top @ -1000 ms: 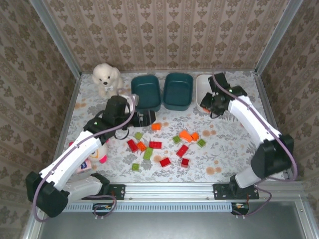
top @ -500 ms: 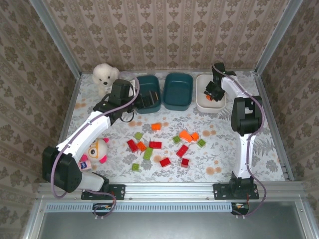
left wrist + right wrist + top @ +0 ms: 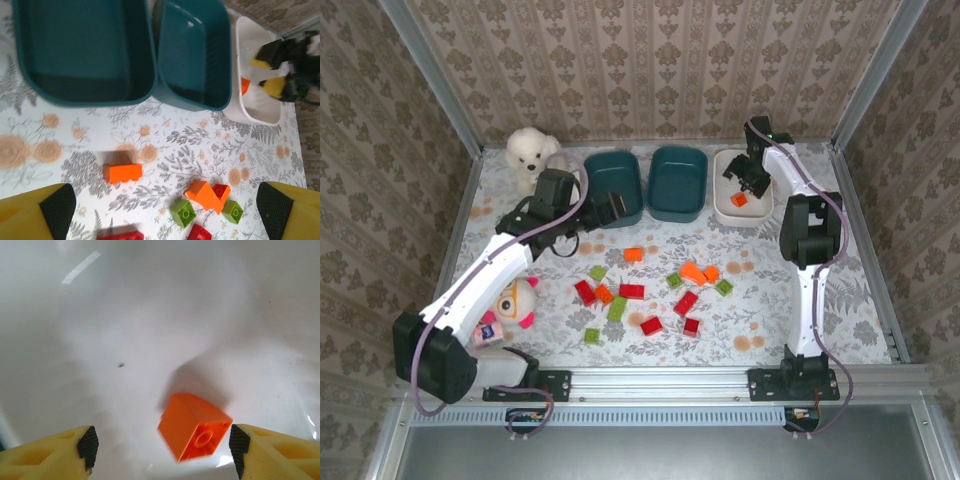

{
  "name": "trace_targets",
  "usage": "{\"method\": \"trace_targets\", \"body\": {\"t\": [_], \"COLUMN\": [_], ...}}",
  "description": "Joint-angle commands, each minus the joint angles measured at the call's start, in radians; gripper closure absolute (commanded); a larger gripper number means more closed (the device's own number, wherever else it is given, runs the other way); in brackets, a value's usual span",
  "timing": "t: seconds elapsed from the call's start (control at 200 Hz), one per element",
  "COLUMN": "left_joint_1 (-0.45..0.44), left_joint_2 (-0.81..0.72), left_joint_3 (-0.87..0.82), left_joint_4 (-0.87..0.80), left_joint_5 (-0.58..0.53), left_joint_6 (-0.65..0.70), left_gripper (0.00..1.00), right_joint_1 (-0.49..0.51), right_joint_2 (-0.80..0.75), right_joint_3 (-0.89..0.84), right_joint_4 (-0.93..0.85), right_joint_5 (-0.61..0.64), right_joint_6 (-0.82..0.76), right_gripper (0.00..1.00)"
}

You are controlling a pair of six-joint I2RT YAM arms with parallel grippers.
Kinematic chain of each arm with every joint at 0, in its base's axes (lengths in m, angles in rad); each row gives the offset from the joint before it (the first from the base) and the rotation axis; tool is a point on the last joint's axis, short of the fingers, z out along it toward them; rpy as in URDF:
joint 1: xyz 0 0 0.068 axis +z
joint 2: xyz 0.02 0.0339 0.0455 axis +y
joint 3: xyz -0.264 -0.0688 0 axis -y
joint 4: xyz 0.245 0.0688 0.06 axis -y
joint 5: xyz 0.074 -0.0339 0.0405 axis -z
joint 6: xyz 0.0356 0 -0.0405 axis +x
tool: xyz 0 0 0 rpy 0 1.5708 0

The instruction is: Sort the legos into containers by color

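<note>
Three containers stand in a row at the back: a teal tub (image 3: 615,170), a second teal tub (image 3: 677,183) and a white tub (image 3: 750,214). My right gripper (image 3: 741,181) hangs open over the white tub (image 3: 150,315). A tilted, blurred orange lego (image 3: 195,426) lies loose between its fingers (image 3: 163,447), near the right pad. My left gripper (image 3: 610,207) is open in front of the left teal tub (image 3: 80,50), above the table (image 3: 165,207). Red, orange and green legos (image 3: 632,291) lie scattered mid-table, among them an orange one (image 3: 122,172) and a green one (image 3: 183,212).
A white plush dog (image 3: 530,152) sits at the back left. A pink-and-yellow doll toy (image 3: 510,300) lies under my left arm. Wallpapered walls and metal rails enclose the table.
My right gripper moved down over the white tub and opened, and the orange lego dropped out of it. My left gripper swung over the table to the left teal tub's front.
</note>
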Motion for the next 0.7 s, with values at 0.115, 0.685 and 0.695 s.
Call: {"method": "trace_targets", "body": {"t": [0.115, 0.685, 0.695], "left_joint_1": [-0.002, -0.400, -0.418], "left_joint_2": [-0.109, -0.020, -0.008], "left_joint_3": [-0.102, -0.064, -0.058], "left_joint_4": [-0.210, -0.235, -0.242], "left_joint_5": [-0.122, 0.068, 0.066], "left_joint_6": [-0.113, 0.255, 0.266], "left_gripper": [0.09, 0.18, 0.18], "right_joint_1": [0.101, 0.459, 0.460], "right_joint_2": [-0.394, -1.473, -1.484], "right_joint_3": [-0.092, -1.036, -1.036], "right_joint_4": [0.058, 0.077, 0.066], "right_joint_5": [0.044, -0.062, -0.060], "right_joint_6": [-0.118, -0.028, -0.024], "right_gripper": [0.30, 0.29, 0.29]}}
